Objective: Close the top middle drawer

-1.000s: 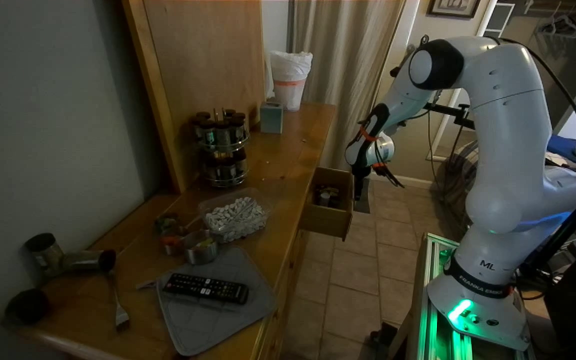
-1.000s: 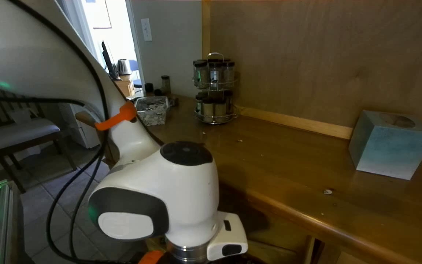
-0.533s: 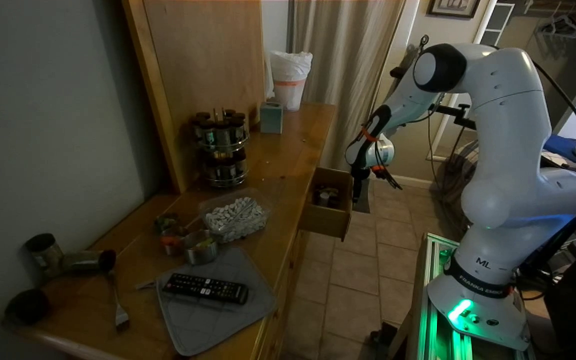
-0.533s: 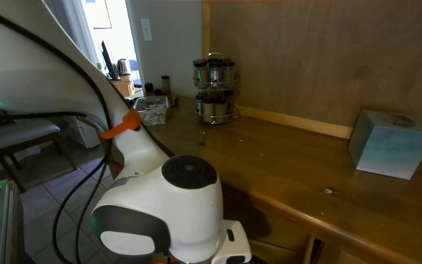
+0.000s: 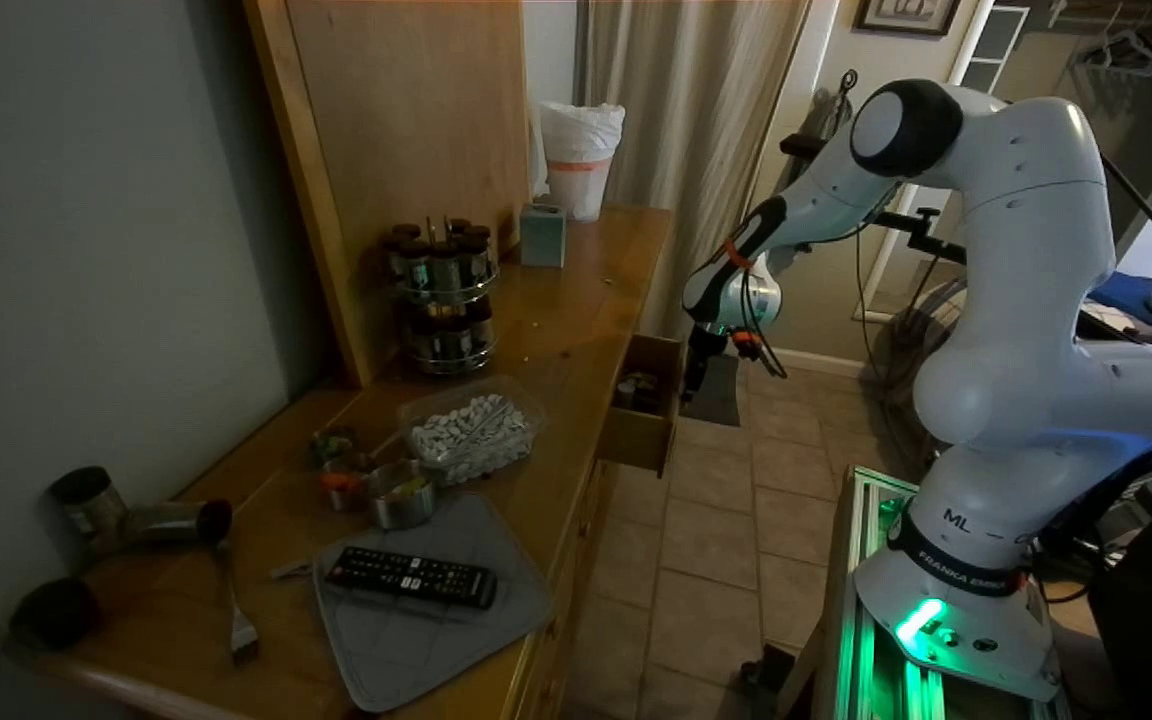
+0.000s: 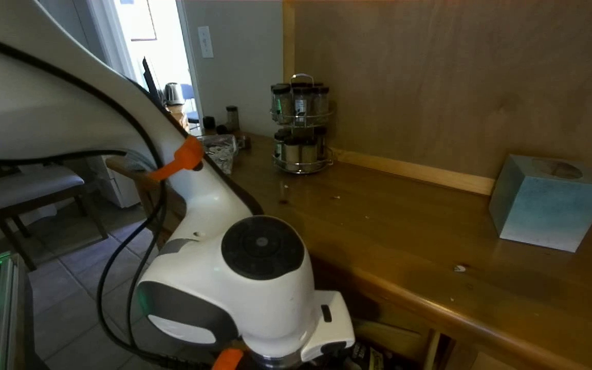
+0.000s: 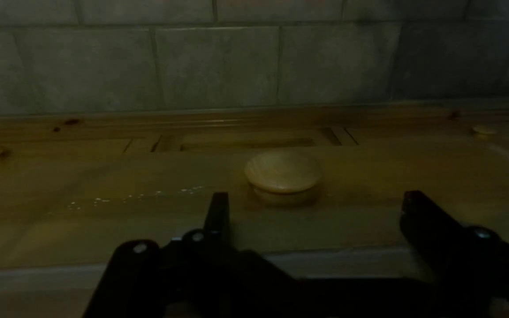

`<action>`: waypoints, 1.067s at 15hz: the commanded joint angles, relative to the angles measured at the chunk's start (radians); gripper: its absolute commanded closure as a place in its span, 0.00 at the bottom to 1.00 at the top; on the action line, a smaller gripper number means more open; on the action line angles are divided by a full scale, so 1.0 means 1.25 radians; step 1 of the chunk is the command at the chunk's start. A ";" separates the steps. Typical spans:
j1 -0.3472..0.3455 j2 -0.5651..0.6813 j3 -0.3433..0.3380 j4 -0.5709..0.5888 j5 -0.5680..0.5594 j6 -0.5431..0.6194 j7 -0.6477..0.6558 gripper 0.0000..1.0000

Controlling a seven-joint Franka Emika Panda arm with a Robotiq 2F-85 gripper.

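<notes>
The top middle drawer [image 5: 633,440] sticks out partway from the wooden counter, with small items inside. In the wrist view its flat front [image 7: 360,176] and round wooden knob [image 7: 283,172] fill the dark middle. My gripper [image 5: 690,392] points down at the outer side of the drawer front, against it or very close. In the wrist view the gripper [image 7: 316,196] has its fingers wide apart with nothing between them; the knob lies beyond the fingertips, nearer the left finger. In an exterior view part of the drawer's inside [image 6: 370,354] shows beside the wrist; the fingers are out of frame there.
The counter [image 5: 586,300] above holds a spice rack [image 5: 446,300], a tissue box [image 5: 543,236], a clear tub of white pieces [image 5: 476,435] and a remote [image 5: 411,577] on a grey mat [image 5: 436,640]. Other knobs [image 7: 484,130] show on the cabinet front.
The drawer has slid partway in toward the counter during the last half second. My gripper has moved the same way, staying at the drawer's front. The upper arm has shifted with it.
</notes>
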 commanded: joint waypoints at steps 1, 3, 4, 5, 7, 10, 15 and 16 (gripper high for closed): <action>-0.018 0.040 0.058 0.026 0.048 0.059 -0.043 0.00; -0.011 0.064 0.070 0.032 0.035 0.130 -0.043 0.00; -0.011 0.077 0.078 0.038 0.025 0.155 -0.037 0.00; -0.014 0.093 0.090 0.044 0.018 0.188 -0.032 0.00; -0.038 0.129 0.136 0.061 0.024 0.236 -0.005 0.00; -0.057 0.174 0.181 0.085 0.003 0.272 0.045 0.00; -0.094 0.241 0.248 0.137 -0.034 0.303 0.105 0.00; -0.100 0.250 0.257 0.144 -0.042 0.302 0.112 0.00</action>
